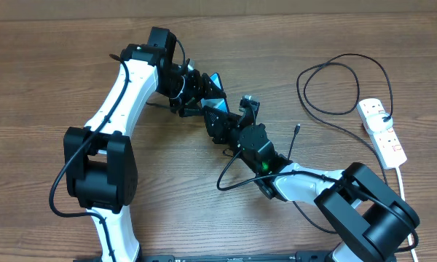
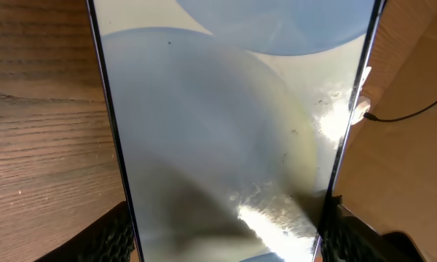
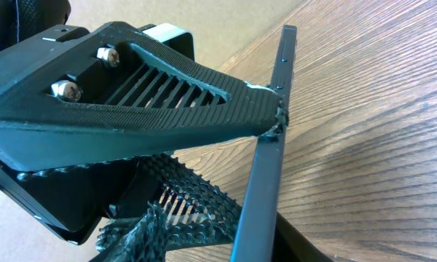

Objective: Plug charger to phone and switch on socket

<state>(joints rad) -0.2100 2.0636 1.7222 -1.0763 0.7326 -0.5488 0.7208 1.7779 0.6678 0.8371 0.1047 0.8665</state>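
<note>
jaws of the left gripper are closed on the phone, which is held off the table near its middle with the light blue screen tilted up. in the overhead view the right gripper reaches the phone's lower end from the other side. the charger loops loosely on the wood to the right, its small plug lying free just beside the right arm and apart from the phone. the socket rests well away at the right edge. the left wrist view is filled by the pale screen, with a dark ribbed finger against each long edge. in the right wrist view the phone shows edge-on as a thin dark bar. the upper finger has its tip touching that edge and the lower finger sits just beneath, the gap between them narrow. i cannot tell whether these jaws grip it.
</note>
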